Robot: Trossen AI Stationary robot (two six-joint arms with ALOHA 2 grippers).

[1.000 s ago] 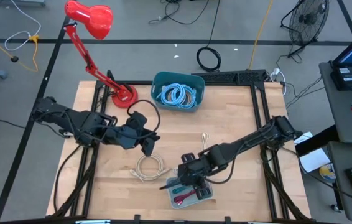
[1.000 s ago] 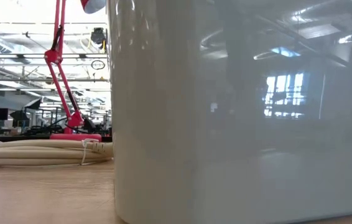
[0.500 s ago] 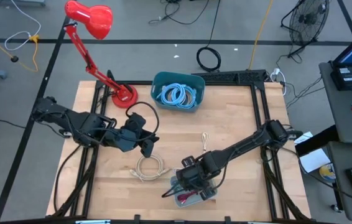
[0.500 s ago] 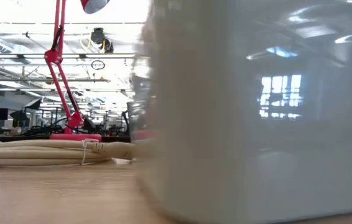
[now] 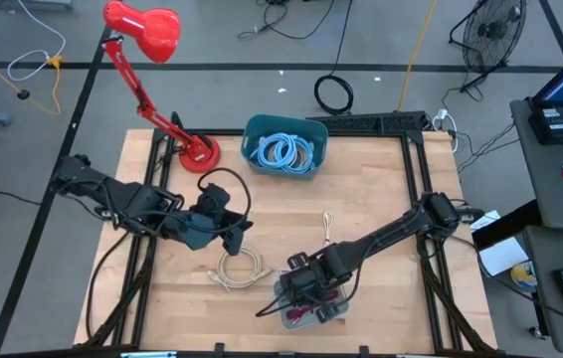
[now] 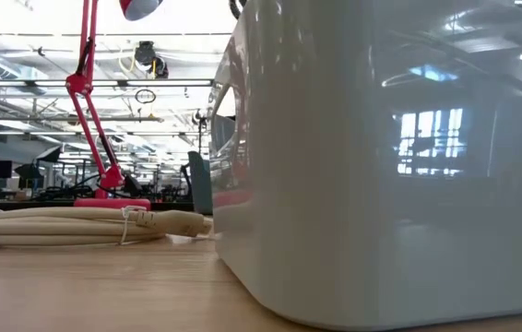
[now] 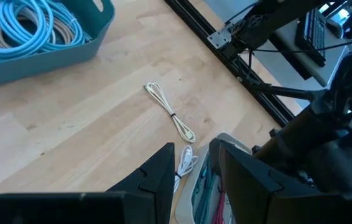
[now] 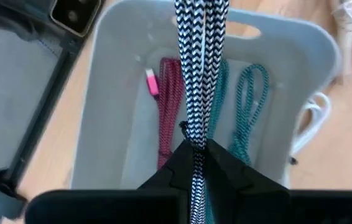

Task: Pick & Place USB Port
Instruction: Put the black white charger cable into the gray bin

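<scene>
While the right gripper (image 8: 194, 152) hangs over the grey tray (image 8: 111, 99), its fingers are pinched tight on a black-and-white braided cable (image 8: 196, 68) — held as a folded bundle, so its strands stick out across the tray and past its rim. Red cable (image 8: 170, 106) and teal cable (image 8: 250, 99) already lie inside. Beside the tray rests a beige coil (image 5: 239, 267). Left gripper (image 7: 191, 165) waits partly open, empty, near table centre, well clear of the blue bin (image 5: 283, 147).

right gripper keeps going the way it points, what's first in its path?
Probably the grey bin floor or the red cable lying in it; the right gripper, shut on the black-and-white braided cable, points down into it. Depth unclear.
</scene>
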